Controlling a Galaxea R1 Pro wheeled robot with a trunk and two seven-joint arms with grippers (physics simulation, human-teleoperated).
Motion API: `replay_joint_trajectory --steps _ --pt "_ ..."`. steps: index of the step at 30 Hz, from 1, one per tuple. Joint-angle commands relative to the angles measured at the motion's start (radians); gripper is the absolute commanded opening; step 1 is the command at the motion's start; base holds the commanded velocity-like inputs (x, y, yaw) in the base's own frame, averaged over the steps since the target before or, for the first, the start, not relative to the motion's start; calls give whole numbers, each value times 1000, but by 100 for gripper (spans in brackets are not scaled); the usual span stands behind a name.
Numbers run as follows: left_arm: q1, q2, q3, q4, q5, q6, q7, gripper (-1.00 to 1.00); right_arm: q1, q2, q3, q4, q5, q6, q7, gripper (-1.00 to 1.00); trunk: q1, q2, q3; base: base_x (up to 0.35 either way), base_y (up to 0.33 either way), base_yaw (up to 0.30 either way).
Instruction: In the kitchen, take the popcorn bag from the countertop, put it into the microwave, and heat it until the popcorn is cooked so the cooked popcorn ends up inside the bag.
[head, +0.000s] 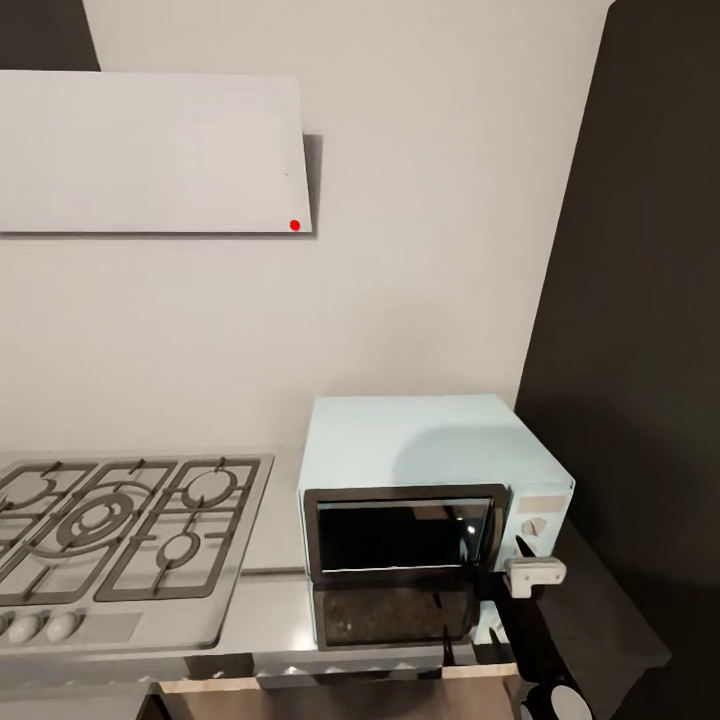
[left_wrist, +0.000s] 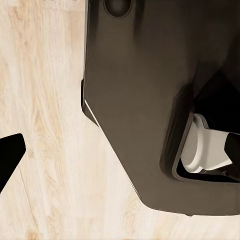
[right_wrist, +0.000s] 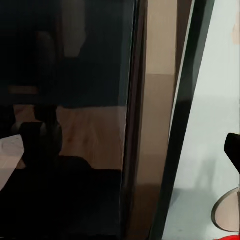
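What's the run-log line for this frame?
stage: right hand at door edge of pale mint-blue boxy microwave | door: dark glass, shut | popcorn bag: unseen | grey gas hob beside microwave

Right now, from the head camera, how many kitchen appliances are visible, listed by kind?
Microwave: 1
Gas hob: 1
Extractor hood: 1
Total: 3
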Motion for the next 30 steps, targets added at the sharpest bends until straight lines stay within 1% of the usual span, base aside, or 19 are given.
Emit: replay_joint_trajectory --steps 1,8,9,24,27,30 --pt "1 0 7 -3 0 5 0 100 -1 -1 4 0 1 -2 -8 100 1 -1 -1 204 -68 0" --pt "1 0 7 -3 0 5 0 100 -1 -1 4 0 1 -2 -8 100 1 -1 -1 36 -13 0" --pt "1 0 7 -3 0 5 0 100 -1 -1 4 0 1 -2 -8 -100 1 -1 -1 1 0 0" --pt "1 0 7 -3 0 5 0 100 -1 -1 4 0 1 -2 -9 -100 1 -1 -1 0 0 0" --pt "1 -4 7 -3 0 5 0 100 -1 -1 4 0 1 -2 -8 -100 1 -1 -1 0 0 0" --pt "1 -5 7 -3 0 5 0 100 -1 -1 4 0 1 -2 -8 -100 1 -1 -1 -184 0 0"
